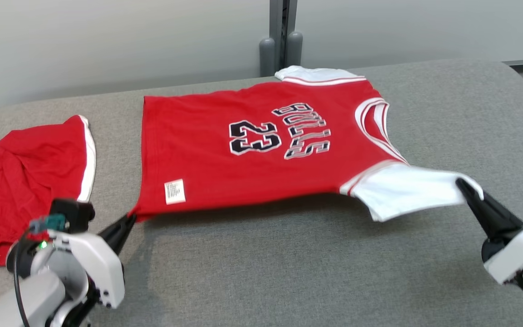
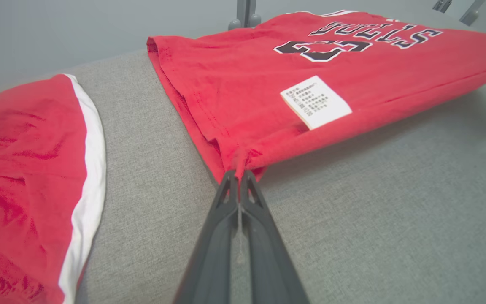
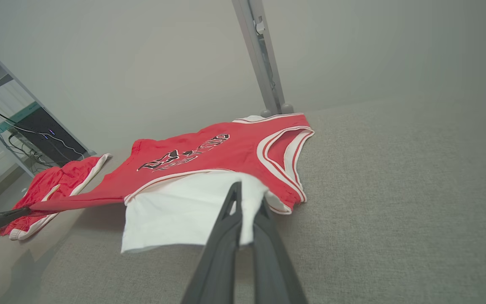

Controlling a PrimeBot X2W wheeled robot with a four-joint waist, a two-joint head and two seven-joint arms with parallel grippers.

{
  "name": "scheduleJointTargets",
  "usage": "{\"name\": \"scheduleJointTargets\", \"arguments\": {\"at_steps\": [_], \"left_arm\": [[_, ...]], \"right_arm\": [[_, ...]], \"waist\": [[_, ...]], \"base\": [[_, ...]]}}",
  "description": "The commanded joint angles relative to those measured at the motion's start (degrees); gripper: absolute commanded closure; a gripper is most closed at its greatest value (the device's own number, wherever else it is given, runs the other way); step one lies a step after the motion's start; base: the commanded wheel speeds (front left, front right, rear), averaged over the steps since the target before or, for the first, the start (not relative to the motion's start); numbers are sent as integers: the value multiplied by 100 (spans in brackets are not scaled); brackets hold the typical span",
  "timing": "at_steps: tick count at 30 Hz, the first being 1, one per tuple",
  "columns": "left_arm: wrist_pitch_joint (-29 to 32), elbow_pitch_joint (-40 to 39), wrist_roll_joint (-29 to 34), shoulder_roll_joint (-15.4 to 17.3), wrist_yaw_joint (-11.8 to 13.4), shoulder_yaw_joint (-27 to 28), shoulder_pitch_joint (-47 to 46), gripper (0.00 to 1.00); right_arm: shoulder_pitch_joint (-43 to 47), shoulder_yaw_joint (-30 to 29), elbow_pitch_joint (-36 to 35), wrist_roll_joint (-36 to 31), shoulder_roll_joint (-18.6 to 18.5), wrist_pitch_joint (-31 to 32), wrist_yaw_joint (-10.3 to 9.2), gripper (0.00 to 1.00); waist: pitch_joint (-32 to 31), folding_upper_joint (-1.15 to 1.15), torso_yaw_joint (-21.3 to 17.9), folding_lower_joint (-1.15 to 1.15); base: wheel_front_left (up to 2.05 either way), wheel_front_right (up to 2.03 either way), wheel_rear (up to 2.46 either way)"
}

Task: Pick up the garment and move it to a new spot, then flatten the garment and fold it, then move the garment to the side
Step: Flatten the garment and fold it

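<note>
Head view: my left tool clamped on hem corner of garment, red jersey with white sleeves. My right tool pinched shut on edge of white sleeve. Near edge of garment lifted and stretched between my tools, shadow beneath. Far edge rests on grey bench. To my left, apart from garment, red shorts lie on bench.
</note>
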Motion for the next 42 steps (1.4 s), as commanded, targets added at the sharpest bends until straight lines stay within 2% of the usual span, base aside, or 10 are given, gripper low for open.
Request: {"name": "scheduleJointTargets", "arguments": {"at_steps": [1, 12, 17, 33, 42], "left_arm": [[-54, -58, -21, 69, 84, 19, 128, 100], [-530, -1140, -324, 427, 925, 105, 1316, 100], [-585, -1496, -441, 512, 1132, 106, 1655, 100], [-688, -1860, -757, 596, 1308, 71, 2281, 100], [-651, -1958, -532, 634, 1366, 27, 2057, 100]], "right_arm": [[178, -85, -42, -34, 6, 38, 0, 100], [1553, -1048, -622, -453, 376, 876, 1, 100], [2037, -1487, -862, -563, 536, 1229, 1, 100], [3107, -2644, -1612, -941, 1030, 2575, 1, 100], [3080, -3056, -1970, -1270, 1371, 2968, 1, 100]], "waist": [[-40, 0, -35, 0], [-134, 0, -183, 0], [-179, 0, -147, 0], [-363, 0, -15, 0], [-297, 0, 40, 0]], "base": [[0, 0, 0], [0, 0, 0], [0, 0, 0], [0, 0, 0], [0, 0, 0]]}}
